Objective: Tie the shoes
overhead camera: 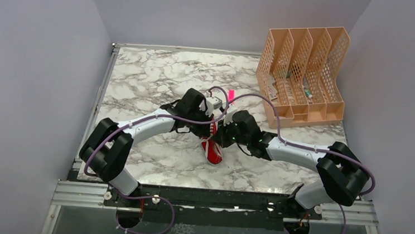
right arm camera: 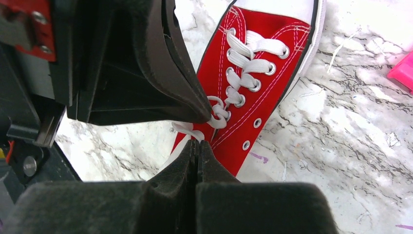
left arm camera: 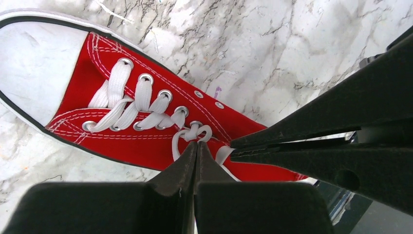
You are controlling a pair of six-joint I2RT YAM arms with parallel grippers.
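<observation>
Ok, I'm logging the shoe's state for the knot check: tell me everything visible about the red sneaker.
The red sneaker is canvas with metal eyelets, white rubber toe cap and black-lined sole. It lies upright on the marble table, its white laces crossed, no bow, loose at the top. The left gripper and right gripper, both shut, meet those loose ends.

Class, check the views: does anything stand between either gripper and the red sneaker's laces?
Nothing visible does. The left gripper and right gripper are shut at the laces of the sneaker; the pink marker lies apart.
</observation>
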